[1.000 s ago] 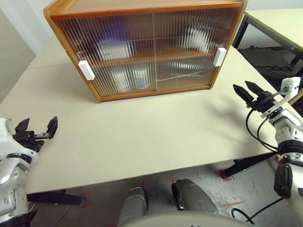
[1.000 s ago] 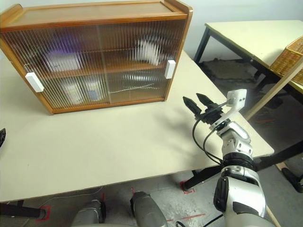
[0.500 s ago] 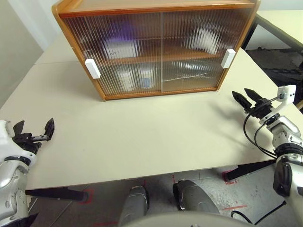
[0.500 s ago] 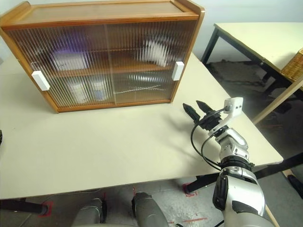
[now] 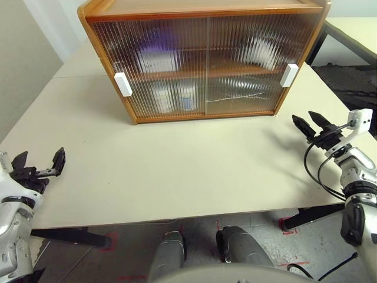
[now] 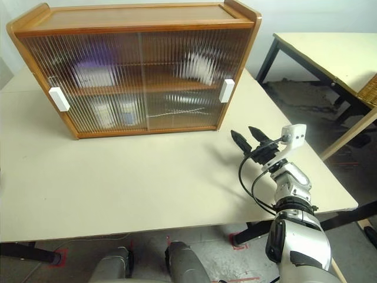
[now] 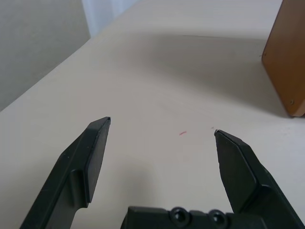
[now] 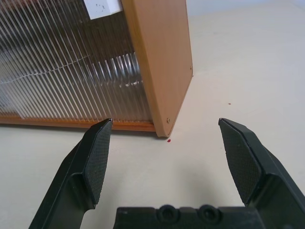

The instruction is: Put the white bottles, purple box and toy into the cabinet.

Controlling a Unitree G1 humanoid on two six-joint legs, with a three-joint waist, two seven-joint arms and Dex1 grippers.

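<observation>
At twelve o'clock on the cream table (image 5: 177, 171) stands the cabinet (image 5: 203, 59), both ribbed sliding doors drawn shut, with a white block handle (image 5: 123, 84) at its ten o'clock edge and another (image 5: 289, 75) at its two o'clock edge. Behind the ribbed panels the task's things show as smears: the purple box (image 5: 154, 56) as a lilac blur on the upper shelf toward eleven o'clock, the white bottles (image 5: 172, 99) as two pale shapes on the lower shelf beneath it, and a whitish blur (image 6: 197, 66) on the upper shelf toward one o'clock that may be the toy, too blurred to tell.

The left gripper (image 5: 39, 164) hangs at eight o'clock over the table's near corner, jaws spread wide and empty. The right gripper (image 5: 311, 124) sits at three o'clock, likewise wide and empty, aimed at the cabinet's lower corner.

Beyond, at two o'clock, a second cream table (image 6: 330, 50) on dark legs stands over grey floor (image 6: 306, 100); a wicker basket (image 6: 370, 89) is cut off by the frame edge.
</observation>
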